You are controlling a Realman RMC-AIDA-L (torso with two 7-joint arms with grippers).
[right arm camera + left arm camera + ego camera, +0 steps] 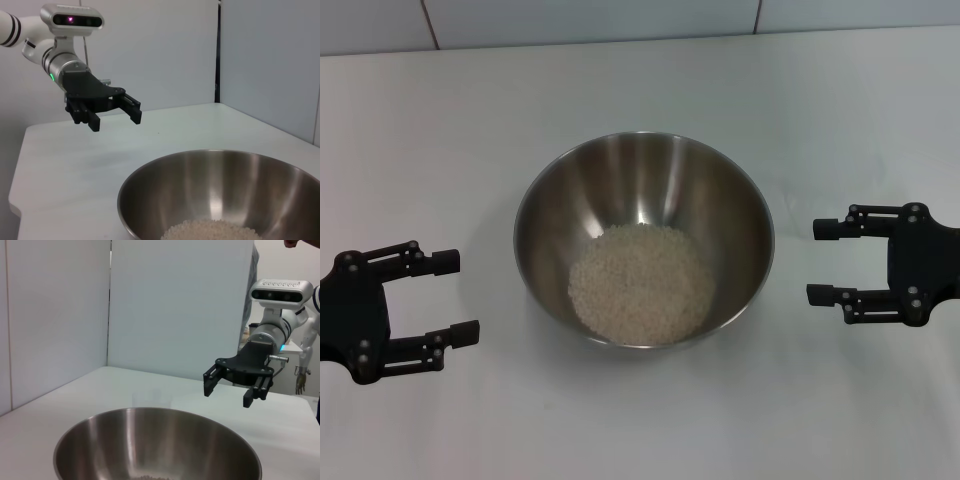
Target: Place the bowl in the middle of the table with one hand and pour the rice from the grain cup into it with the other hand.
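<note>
Sitting in the middle of the white table (640, 420) is the stainless-steel mixing bowl (560, 215), upright, round, by far the largest thing here, with a shiny brushed inside that shows streaky reflections up its walls. Rice (642, 282) lies in the bowl's bottom as a pale off-white grainy heap, shifted a bit toward the bowl's near side in the head view; the steel wall above it is bare. Left gripper (458, 296) hovers to the bowl's left, apart from the rim, its two black fingers spread wide and pointing toward the bowl, holding nothing. Right gripper (823, 262) hovers to the bowl's right, also apart from the rim, fingers spread wide and pointing toward the bowl, holding nothing. Left wrist view shows the bowl rim up close with a few grains low inside, the right gripper raised above the table beyond the bowl, and a faint clear cup shape (151, 399) standing on the table just beyond the bowl's far rim; it looks like the grain cup, empty, but it is nearly see-through and hard to make out. Right wrist view shows the bowl with rice at its bottom and the left gripper raised above the table beyond the bowl, fingers apart. White panels (55, 315) stand behind the table.
</note>
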